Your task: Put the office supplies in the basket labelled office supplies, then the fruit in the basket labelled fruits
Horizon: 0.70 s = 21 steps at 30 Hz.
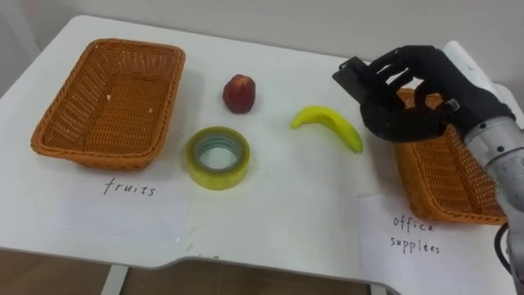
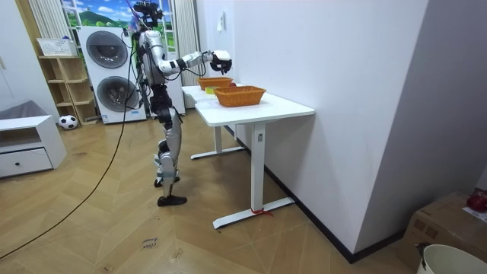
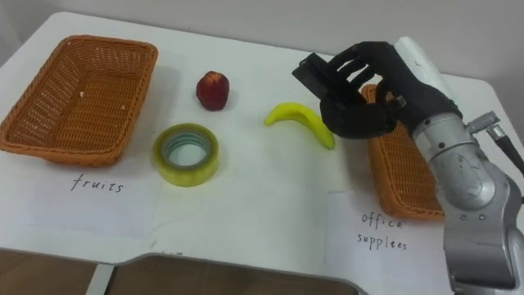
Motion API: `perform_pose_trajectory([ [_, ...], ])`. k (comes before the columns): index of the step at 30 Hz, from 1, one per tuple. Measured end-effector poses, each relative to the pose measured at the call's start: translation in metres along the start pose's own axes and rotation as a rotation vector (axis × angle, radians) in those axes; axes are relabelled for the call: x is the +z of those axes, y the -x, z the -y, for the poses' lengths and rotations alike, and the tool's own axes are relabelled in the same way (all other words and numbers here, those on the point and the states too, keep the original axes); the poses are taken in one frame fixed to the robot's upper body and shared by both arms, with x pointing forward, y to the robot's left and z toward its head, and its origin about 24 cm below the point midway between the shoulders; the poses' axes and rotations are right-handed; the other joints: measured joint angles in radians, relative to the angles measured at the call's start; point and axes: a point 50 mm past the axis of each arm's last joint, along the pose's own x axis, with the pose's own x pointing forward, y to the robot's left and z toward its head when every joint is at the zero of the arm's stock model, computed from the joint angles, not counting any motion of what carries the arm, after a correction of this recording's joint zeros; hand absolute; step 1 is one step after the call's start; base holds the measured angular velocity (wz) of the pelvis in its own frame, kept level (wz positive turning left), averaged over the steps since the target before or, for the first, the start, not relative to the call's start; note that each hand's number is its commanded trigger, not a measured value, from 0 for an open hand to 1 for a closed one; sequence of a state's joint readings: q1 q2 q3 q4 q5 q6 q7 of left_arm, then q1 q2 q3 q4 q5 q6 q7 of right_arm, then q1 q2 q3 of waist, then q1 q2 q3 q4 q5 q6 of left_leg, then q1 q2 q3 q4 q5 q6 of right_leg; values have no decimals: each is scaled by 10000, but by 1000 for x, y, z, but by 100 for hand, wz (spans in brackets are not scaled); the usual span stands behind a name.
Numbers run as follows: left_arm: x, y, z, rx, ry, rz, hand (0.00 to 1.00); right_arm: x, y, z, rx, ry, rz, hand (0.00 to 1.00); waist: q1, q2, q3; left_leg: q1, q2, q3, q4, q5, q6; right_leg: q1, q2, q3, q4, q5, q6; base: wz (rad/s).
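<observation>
My right hand (image 1: pixel 417 98) hangs above the table, over the left rim of the office supplies basket (image 1: pixel 458 192), its fingers curled round a small black boxy object (image 1: pixel 352 76) whose end sticks out to the upper left. A yellow banana (image 1: pixel 329 124) lies just left of that hand. Further left a red apple (image 1: pixel 239 93) rests on the table, and in front of it a yellow tape roll (image 1: pixel 217 157) lies flat. At the far left the fruits basket (image 1: pixel 57 131) stands with nothing in it. In the room view my right hand (image 2: pixel 221 57) is raised over the table's end.
A paper label reading fruits (image 1: pixel 129 190) lies before the left basket, and one reading office supplies (image 1: pixel 414 235) before the right. The white table's front edge (image 1: pixel 246 266) runs close below them. In the room view a wall flanks the table.
</observation>
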<state>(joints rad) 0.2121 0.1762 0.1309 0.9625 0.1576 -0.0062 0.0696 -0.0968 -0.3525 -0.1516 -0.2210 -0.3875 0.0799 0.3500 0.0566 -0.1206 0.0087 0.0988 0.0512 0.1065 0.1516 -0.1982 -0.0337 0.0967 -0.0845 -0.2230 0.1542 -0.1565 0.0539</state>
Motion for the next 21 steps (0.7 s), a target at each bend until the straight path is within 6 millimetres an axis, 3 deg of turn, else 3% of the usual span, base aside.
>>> perform_pose_trajectory([
  [5,-1,0,-1,33,40,-41,0,0,0,1,-214,-293,110,100,6,2,0,3,69,-1,3,-8,2,-13,55,13,142,8,-14,0],
  [11,-6,2,-2,161,40,-155,0,-6,0,4,-754,-998,27,100,-94,-28,-54,8,60,-4,27,-7,2,-6,46,-5,158,9,-15,0],
  [17,-10,3,-3,223,246,-286,0,-34,1,6,-1406,-1573,-969,100,-285,-74,-76,30,47,-24,72,-6,3,46,27,-12,149,9,-15,1],
  [21,-12,3,-4,249,497,-395,0,-53,4,5,-1570,-1566,-1789,100,-379,-69,4,78,51,-5,34,-10,2,63,33,10,140,8,-13,-1],
])
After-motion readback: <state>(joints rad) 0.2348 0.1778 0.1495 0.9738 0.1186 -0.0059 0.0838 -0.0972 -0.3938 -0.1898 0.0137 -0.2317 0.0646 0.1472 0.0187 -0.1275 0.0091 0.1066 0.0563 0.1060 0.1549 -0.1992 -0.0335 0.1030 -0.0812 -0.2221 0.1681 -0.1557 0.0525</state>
